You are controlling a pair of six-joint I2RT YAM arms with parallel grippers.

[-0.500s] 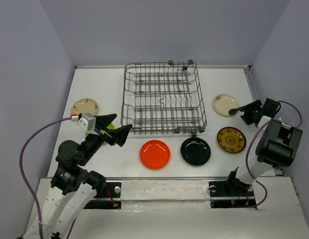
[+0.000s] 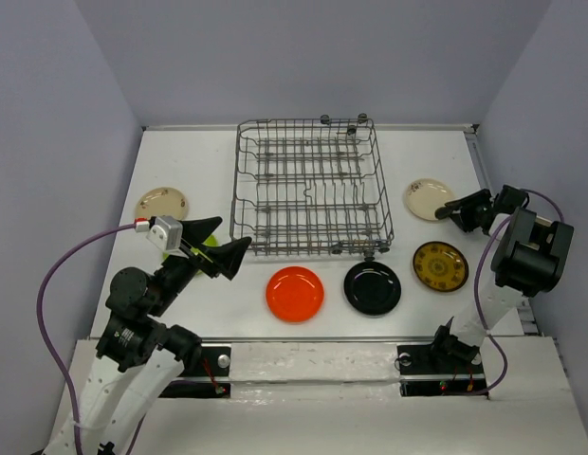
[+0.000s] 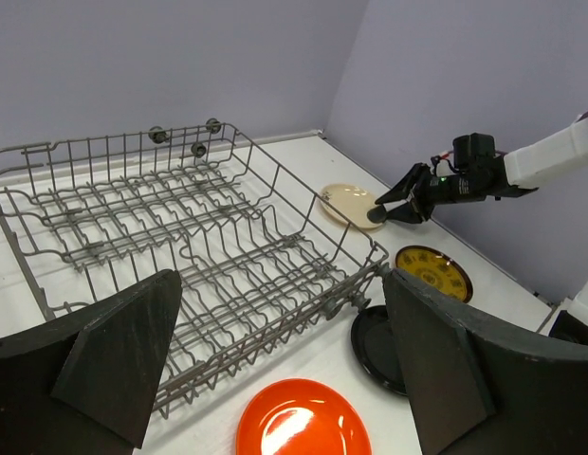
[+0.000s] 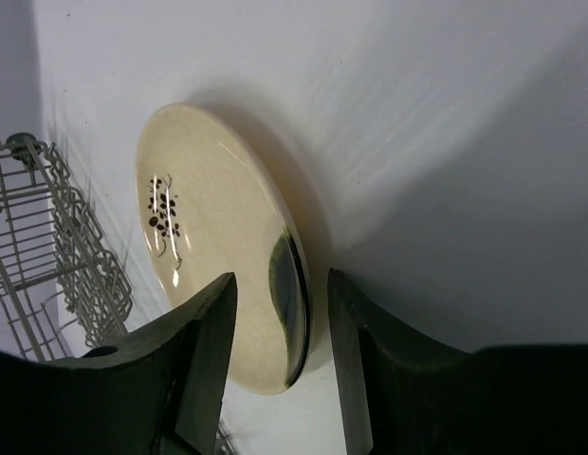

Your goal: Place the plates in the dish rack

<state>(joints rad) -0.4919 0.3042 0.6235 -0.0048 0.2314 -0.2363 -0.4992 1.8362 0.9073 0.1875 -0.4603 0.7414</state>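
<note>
A robotics lab test cell: a bare white bench (image 2: 436,152) boxed in at the back and both sides by plain lilac-grey panels (image 2: 303,57), two robot arms (image 2: 133,327) with loose cables (image 2: 47,313) bolted along its near edge, a wire dish rack (image 2: 308,185) and plates (image 2: 295,293) laid out on it.

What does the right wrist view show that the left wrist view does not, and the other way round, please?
Only the right wrist view shows the dark floral motif on the cream plate, and its rim between the fingers of the right gripper, not yet pinched. Only the left wrist view shows the orange plate, black plate and brown patterned plate. Both show that cream plate, the right gripper and the dish rack.
</note>
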